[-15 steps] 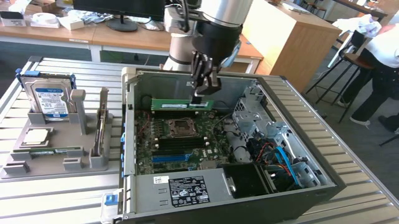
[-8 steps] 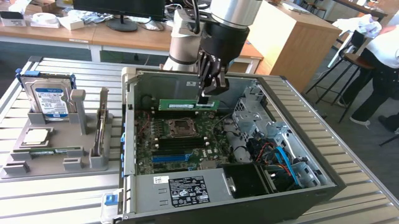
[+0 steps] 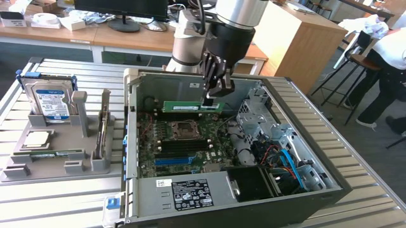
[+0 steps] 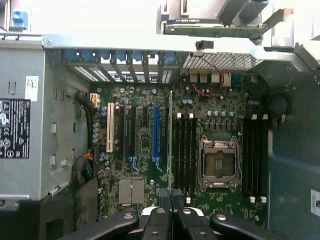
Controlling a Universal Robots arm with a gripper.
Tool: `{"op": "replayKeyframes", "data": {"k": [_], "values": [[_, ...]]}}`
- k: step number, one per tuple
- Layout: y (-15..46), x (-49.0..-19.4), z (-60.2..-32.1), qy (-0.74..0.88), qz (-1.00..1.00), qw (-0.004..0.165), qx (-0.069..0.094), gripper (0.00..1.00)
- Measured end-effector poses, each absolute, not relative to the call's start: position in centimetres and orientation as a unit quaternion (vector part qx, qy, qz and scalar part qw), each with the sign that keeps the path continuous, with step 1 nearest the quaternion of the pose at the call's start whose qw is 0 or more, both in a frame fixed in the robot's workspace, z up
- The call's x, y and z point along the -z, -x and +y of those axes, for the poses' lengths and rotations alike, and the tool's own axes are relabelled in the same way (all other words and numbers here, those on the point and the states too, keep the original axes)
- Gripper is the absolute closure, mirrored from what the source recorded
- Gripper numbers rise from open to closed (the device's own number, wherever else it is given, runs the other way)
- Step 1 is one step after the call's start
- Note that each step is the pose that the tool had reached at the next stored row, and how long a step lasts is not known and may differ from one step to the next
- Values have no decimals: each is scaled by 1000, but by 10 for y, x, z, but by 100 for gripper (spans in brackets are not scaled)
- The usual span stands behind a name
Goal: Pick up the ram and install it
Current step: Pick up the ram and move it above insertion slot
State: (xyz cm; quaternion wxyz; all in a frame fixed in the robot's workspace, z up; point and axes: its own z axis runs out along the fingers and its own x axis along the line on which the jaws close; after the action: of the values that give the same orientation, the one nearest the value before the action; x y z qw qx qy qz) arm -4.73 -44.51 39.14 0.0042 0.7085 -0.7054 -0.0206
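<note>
One open computer case lies on a slatted metal table, with wooden desks and a person beyond. Above the motherboard, the pincer is clamped tight on the ram, which juts level toward the exterior view's left.

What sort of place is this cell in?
Probably a lab or office workshop: open grey metal computer case on a ribbed aluminium table, wooden desks with a black monitor behind, tall black-legged stool nearby.
</note>
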Motion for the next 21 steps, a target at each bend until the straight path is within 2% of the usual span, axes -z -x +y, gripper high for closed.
{"op": "replayKeyframes", "data": {"k": [10, 21], "values": [[39, -391, -445, -708, -705, 4, 21, 89], [39, -390, -427, -708, -705, 4, 21, 89]]}}
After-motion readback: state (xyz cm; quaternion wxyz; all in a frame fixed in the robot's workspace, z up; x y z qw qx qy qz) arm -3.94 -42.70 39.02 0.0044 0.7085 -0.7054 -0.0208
